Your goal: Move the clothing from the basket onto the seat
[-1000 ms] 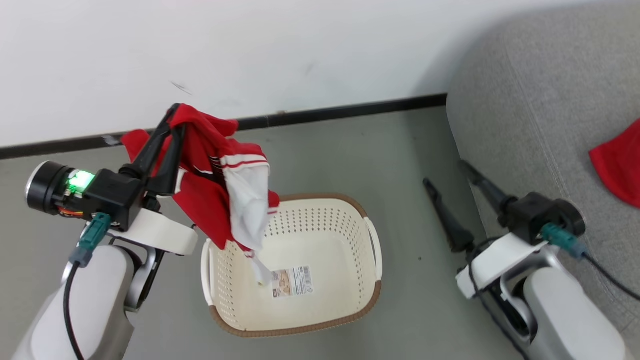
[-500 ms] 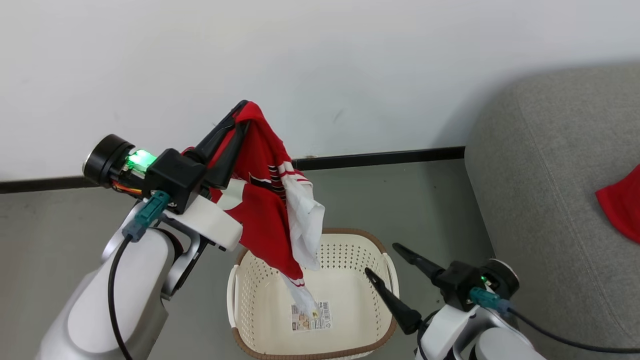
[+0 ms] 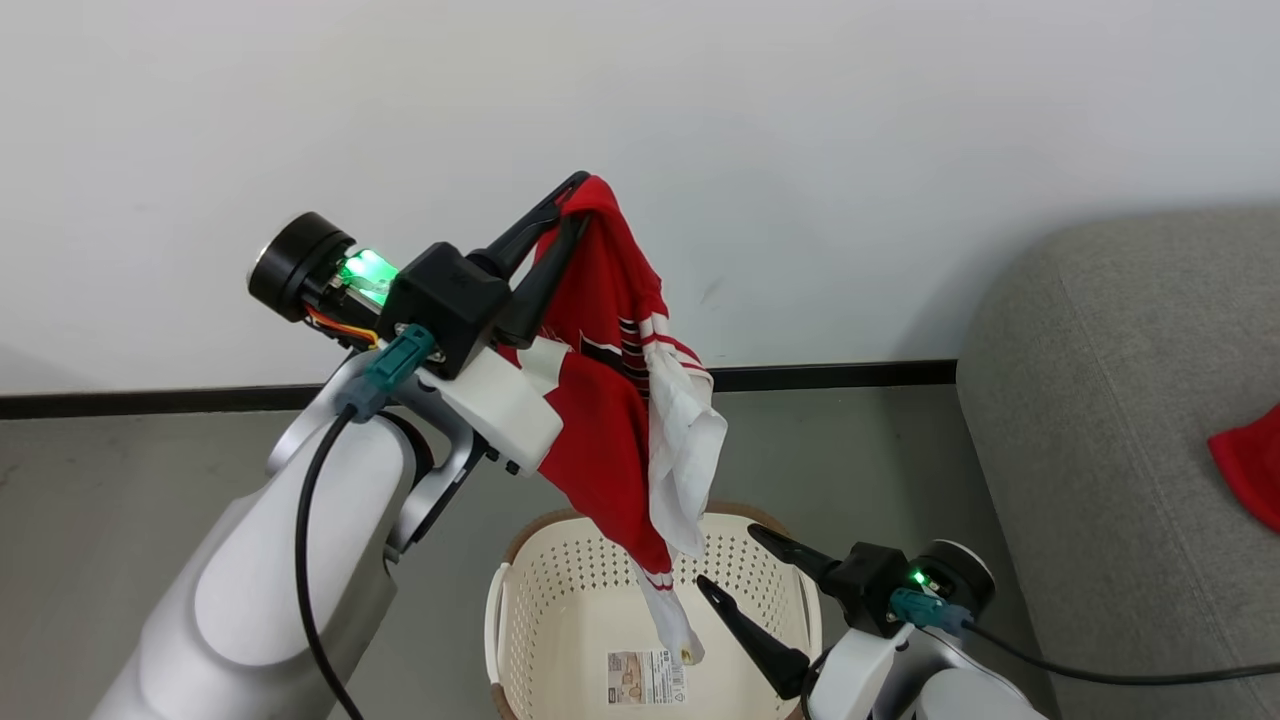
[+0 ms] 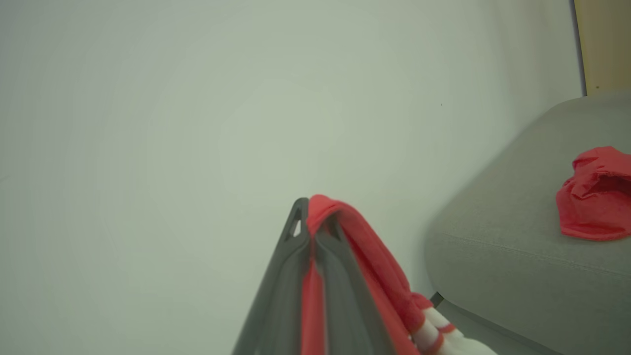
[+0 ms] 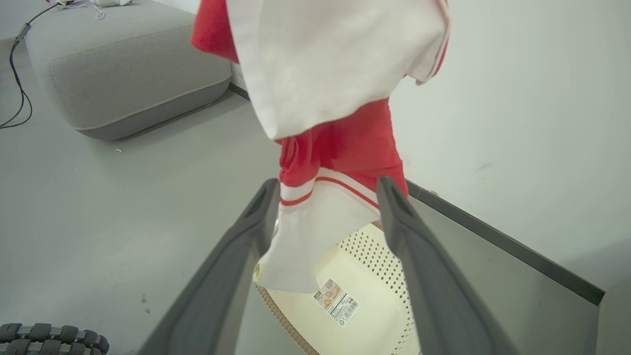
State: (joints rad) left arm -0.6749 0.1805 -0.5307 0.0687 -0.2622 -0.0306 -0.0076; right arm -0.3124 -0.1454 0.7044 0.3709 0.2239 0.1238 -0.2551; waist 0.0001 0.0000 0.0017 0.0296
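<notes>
The left gripper (image 3: 574, 198), upper centre of the head view, is clamped on a bunch of red and white clothing (image 3: 600, 430) that hangs limp toward the basket (image 3: 520, 620) at the bottom edge. It looks light, soft and floppy; pinching a bunched fold should hold it. The right gripper (image 3: 729, 556), lower right of centre, is spread wide, empty. One red piece (image 3: 1250, 465) lies on the seat (image 3: 1100, 400) at right.

floor (image 3: 120, 480): grey, smooth; black skirting (image 3: 830, 375) along far edge at wall
basket (image 3: 560, 560): stands on floor nr wall, left of seat, apart from it; barcode sticker (image 3: 645, 678) on its bottom
seat (image 3: 1100, 400): grey block on floor, right side, back to wall
red garment (image 3: 1250, 465): crumpled on seat top, well back from front-left corner
cushion block (image 5: 123, 64): on floor in rt wrist view; thin cable (image 5: 19, 74) on floor beside it
</notes>
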